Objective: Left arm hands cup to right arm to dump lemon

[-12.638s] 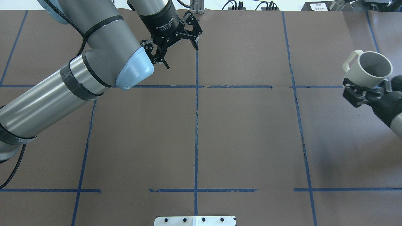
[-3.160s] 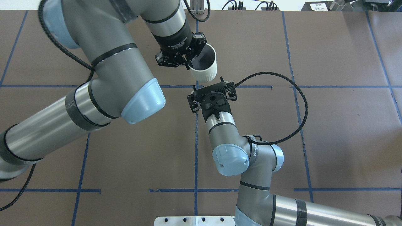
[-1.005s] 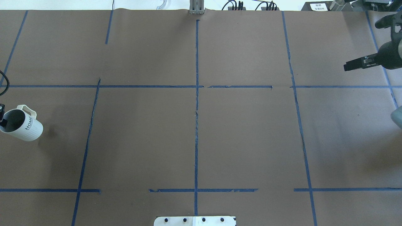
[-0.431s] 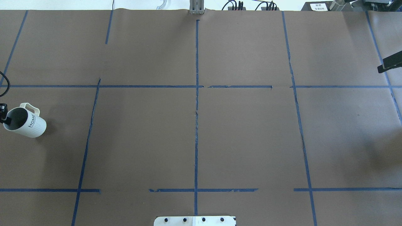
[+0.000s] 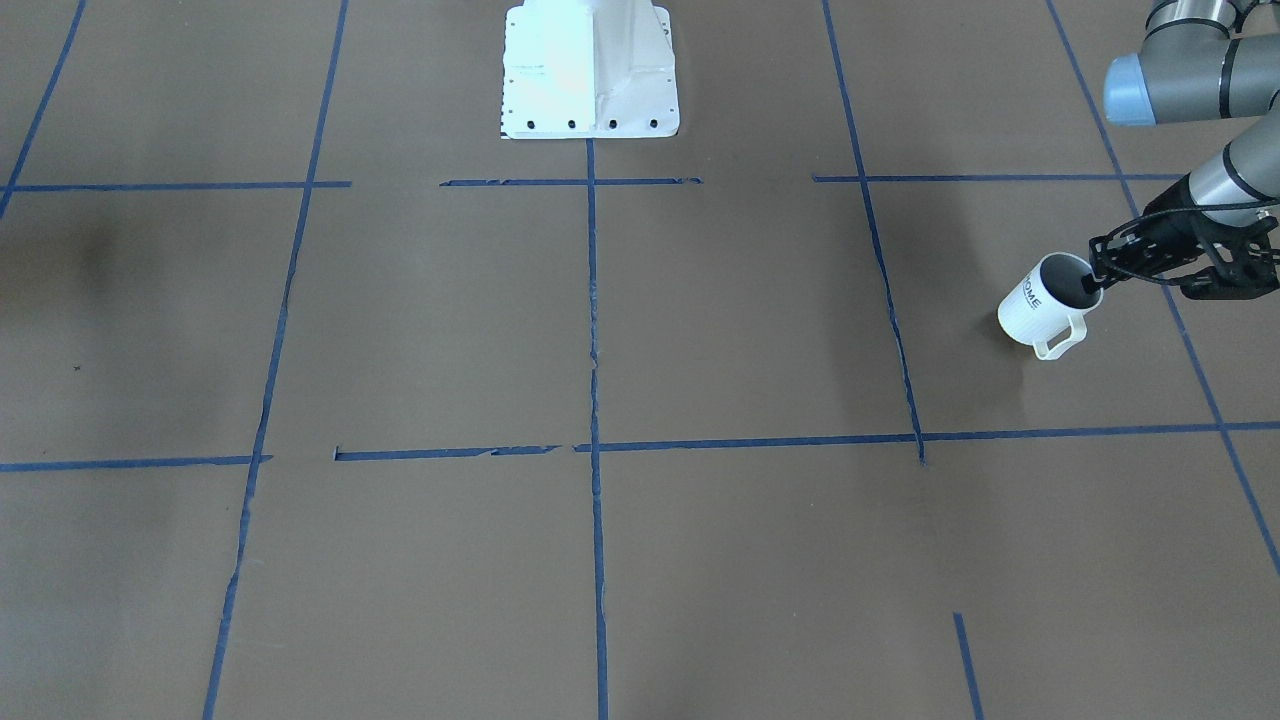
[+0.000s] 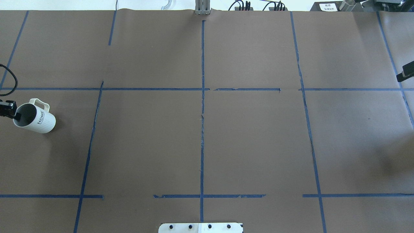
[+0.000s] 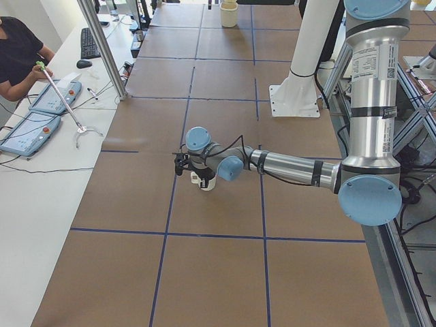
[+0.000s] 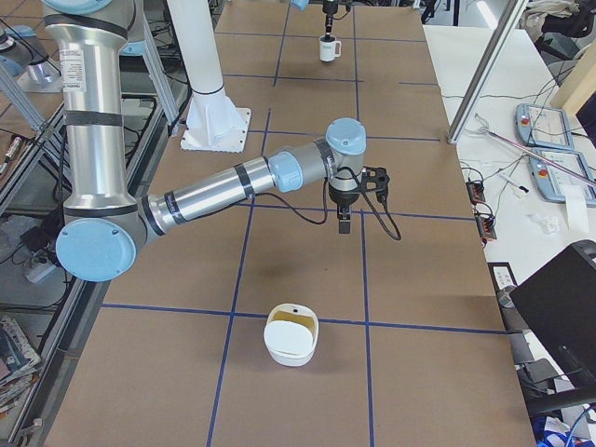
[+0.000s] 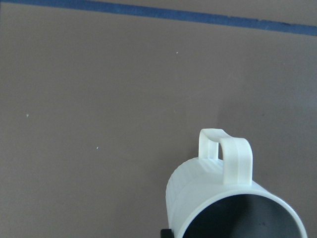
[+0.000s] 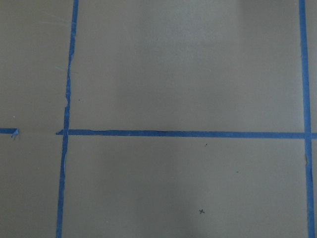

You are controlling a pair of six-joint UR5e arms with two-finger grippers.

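Note:
The white cup with "HOME" on its side is tilted, low over the table's far left part. It also shows in the front view, the left side view and the left wrist view. My left gripper is shut on the cup's rim, one finger inside it, and also shows in the front view. The lemon is not in view; what shows of the cup's inside is dark. My right gripper hangs fingers down, is open and empty, far from the cup. Only its tip shows in the overhead view.
A white bowl with a pale yellow inside stands on the table near its right end. The robot's white base plate is at the near edge, also in the overhead view. An operator sits at a side bench.
My left gripper has carried the cup to the table's far left part. My right gripper has drawn back toward the overhead view's right edge.

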